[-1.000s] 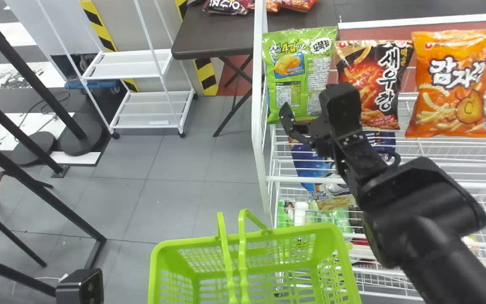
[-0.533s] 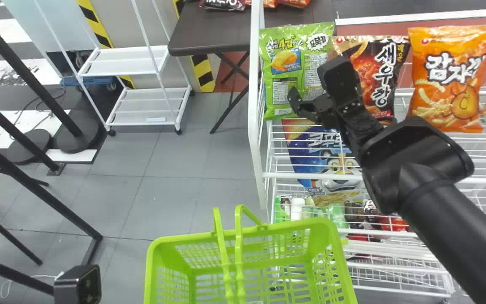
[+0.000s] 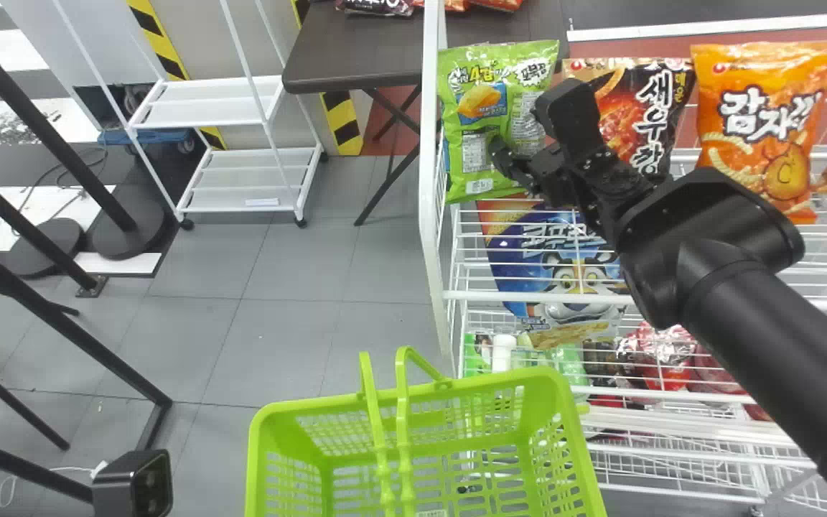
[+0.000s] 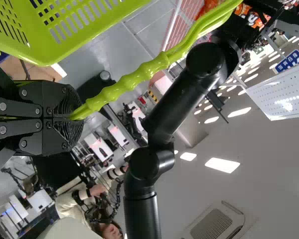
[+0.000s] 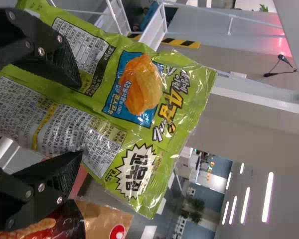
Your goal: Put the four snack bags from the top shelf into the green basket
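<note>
The right claw (image 5: 80,119) was spread wide by the far green bag (image 3: 482,104), which looked light, crunchy and slippery, so mid-bag seemed best.

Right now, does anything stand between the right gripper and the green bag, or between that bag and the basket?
Nothing visible separates the right gripper from the green bag; toward the basket, the white front rail lies between, and raised handles cross the opening.
</note>
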Motion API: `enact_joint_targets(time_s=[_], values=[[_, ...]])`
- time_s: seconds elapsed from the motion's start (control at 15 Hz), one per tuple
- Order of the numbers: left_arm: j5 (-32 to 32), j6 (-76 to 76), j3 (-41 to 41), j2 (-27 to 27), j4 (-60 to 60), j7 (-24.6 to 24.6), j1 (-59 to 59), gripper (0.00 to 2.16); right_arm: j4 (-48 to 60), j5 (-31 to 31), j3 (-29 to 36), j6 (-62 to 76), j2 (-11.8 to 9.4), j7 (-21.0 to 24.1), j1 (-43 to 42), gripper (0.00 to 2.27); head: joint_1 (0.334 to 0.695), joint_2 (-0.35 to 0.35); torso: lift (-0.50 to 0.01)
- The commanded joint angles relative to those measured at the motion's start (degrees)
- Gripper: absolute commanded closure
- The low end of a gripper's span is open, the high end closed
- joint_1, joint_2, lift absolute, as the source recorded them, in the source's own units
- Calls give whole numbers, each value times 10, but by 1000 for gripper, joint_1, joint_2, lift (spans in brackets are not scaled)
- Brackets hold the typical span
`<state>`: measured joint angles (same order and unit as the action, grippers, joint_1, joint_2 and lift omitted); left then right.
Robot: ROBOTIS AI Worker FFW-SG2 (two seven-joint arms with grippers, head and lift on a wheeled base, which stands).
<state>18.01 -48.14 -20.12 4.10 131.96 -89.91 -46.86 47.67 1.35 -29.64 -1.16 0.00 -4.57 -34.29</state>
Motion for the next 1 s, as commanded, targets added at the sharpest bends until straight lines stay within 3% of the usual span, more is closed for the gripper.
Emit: enact_joint_targets(time_s=[0.0,0.13,0.6,0.93], values=[[1,0,-1,1,1,-7,0,2148,-2,8,3,-18,1,1,-2,2111,695,164,-4],[4,-2,-3,4,2,-7,0,2148,1,9,4,-18,1,3,-1,2246,695,159,-4],[8,-2,-8,6,2,-7,0,2148,86,1,-15,-18,1,-2,42,2246,695,187,-4],[19,-2,-19,14,-4,-7,6,2148,221,-74,-23,-108,1,47,117,2246,695,243,-4]])
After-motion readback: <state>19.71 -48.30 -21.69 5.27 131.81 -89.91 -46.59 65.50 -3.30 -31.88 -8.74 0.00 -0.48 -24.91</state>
